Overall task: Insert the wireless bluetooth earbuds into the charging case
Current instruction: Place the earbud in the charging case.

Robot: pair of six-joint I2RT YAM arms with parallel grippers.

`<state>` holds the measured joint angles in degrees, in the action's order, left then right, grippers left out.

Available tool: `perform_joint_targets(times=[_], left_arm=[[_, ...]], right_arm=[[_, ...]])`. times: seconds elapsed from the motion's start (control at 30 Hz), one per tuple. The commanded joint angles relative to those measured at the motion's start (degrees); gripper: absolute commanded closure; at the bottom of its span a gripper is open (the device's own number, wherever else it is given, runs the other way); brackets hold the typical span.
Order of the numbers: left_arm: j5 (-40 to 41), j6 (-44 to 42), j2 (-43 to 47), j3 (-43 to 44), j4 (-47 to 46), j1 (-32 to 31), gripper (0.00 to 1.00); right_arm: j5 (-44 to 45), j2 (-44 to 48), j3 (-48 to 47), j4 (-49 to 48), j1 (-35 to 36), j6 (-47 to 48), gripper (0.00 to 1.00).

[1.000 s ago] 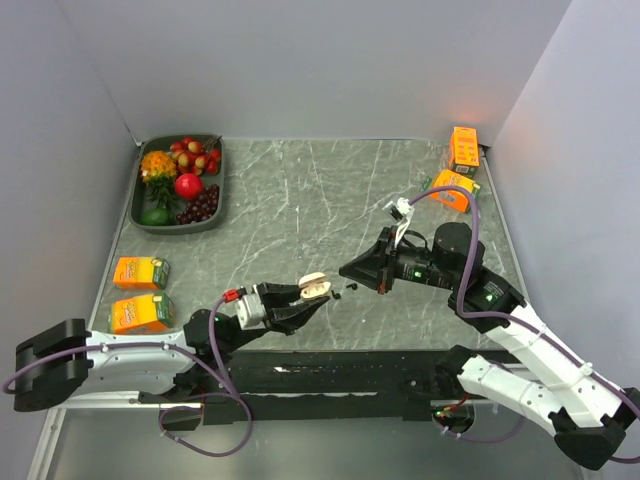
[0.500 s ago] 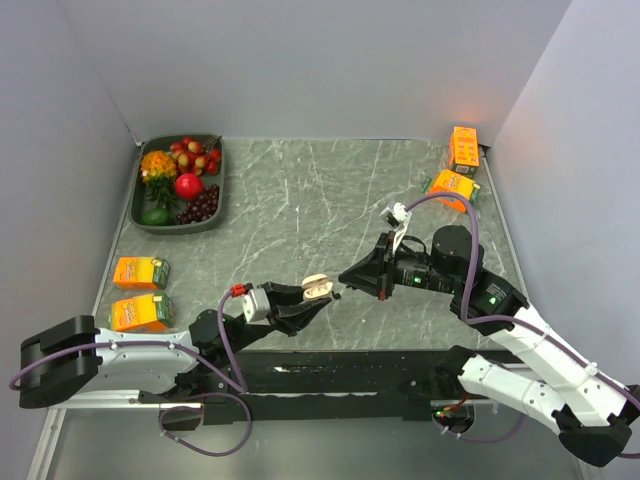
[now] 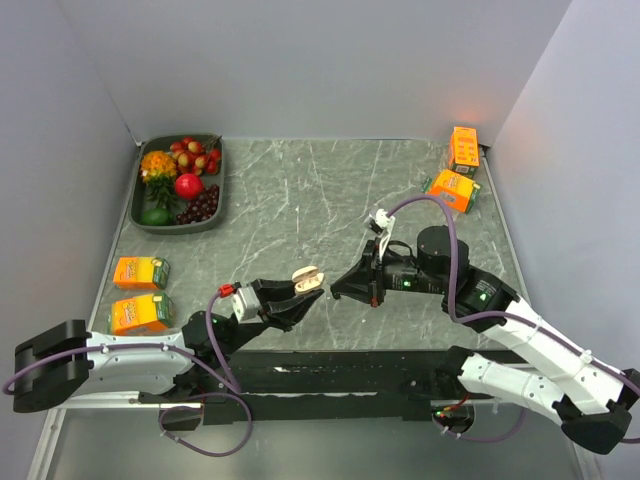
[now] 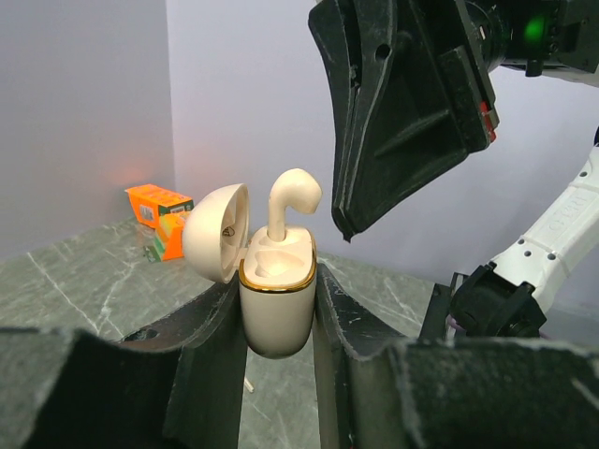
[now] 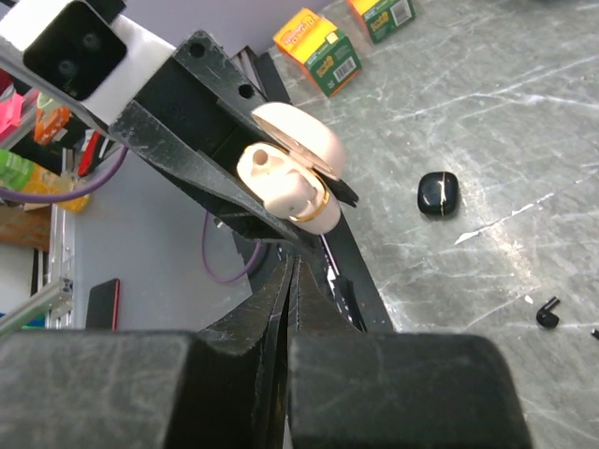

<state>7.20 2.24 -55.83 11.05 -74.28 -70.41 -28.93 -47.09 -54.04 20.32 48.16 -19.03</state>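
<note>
Left gripper [image 3: 300, 290] clamps the charging case [image 4: 277, 297] upright, clear of the tabletop [image 3: 330, 190]. The lid [image 4: 214, 233] is swung open toward 9 o'clock in the left wrist view.

One cream earbud [image 4: 288, 198] stands in the case, stem down, with its head well proud of the rim. Its long axis is vertical, in line with the case. It looks unseated to me, and the recess beside it looks empty.

Right gripper [image 4: 347, 224] is closed, with nothing visible between the fingers. Its tip sits at 3 o'clock of the earbud head, near but apart. From above, the case lies at roughly 9 o'clock from that tip. The right arm is the only free one.

Key relation: a seating push has to run straight down the stem axis, and the tip is beside the head, not over it. It needs a shift toward 9 o'clock, then down.

A tiny black earbud [image 5: 547, 312] lies on the tabletop at 4 o'clock in the right wrist view, well apart from the case.
</note>
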Motion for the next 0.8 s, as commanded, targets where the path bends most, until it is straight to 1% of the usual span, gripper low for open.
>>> perform_joint_targets(times=[0.0, 0.43, 0.77], left_arm=[[-0.26, 0.04, 0.29, 0.29, -9.22, 0.19, 0.99], [-1.66, 0.04, -0.06, 0.73, -8.69, 0.19, 0.99], [-1.93, -0.04, -0.77, 0.38, -9.30, 0.19, 0.99]], right_arm=[[0.98, -0.46, -4.32, -1.24, 1.23, 0.83, 1.00], [1.42, -3.44, -5.98, -2.65, 1.85, 1.54, 1.00], [-0.34, -6.17, -7.92, -3.79, 3.25, 1.62, 1.00]])
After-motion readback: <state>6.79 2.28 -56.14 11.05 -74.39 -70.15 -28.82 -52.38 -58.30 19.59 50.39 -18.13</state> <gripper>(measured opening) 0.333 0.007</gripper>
